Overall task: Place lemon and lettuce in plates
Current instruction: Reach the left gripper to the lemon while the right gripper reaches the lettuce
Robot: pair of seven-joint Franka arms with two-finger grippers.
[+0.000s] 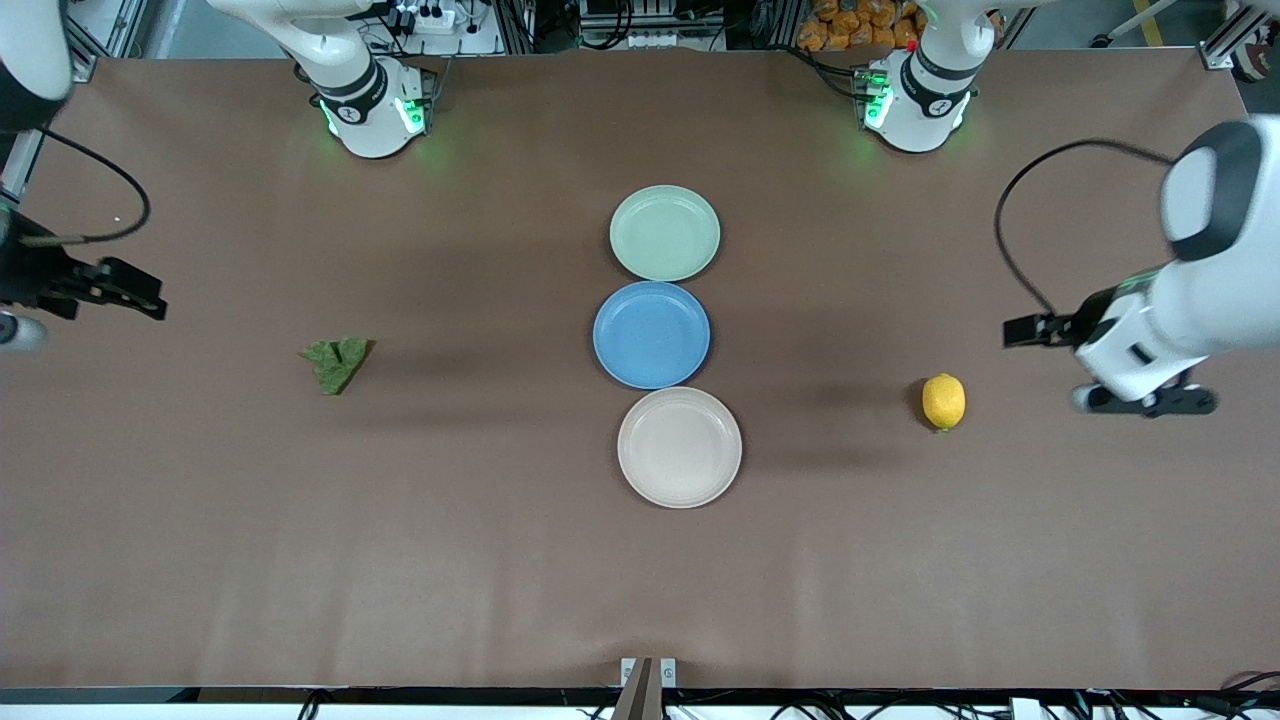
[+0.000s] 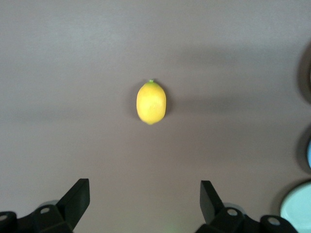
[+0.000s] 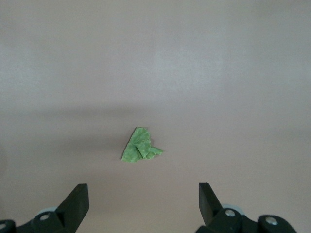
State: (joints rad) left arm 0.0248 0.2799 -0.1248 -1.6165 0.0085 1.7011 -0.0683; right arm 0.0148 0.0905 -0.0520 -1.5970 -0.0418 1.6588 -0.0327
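Both jaws wide, empty. My left gripper [image 2: 145, 204] faces the lemon [image 2: 151, 102]: may roll off. My right gripper [image 3: 143, 206] faces the lettuce [image 3: 139, 145]: thin, pinch may miss.

Even overhead light, soft shadows

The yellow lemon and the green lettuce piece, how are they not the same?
The small oval bright yellow lemon is smooth and rounded; the wrinkly dark green lettuce piece is ragged and lies nearly flat. The lemon lies toward the left arm's end of the table, the lettuce toward the right arm's end. The lemon lies a little nearer to the front camera than the lettuce. Both rest on the bare brown table, and neither is in a plate yet.
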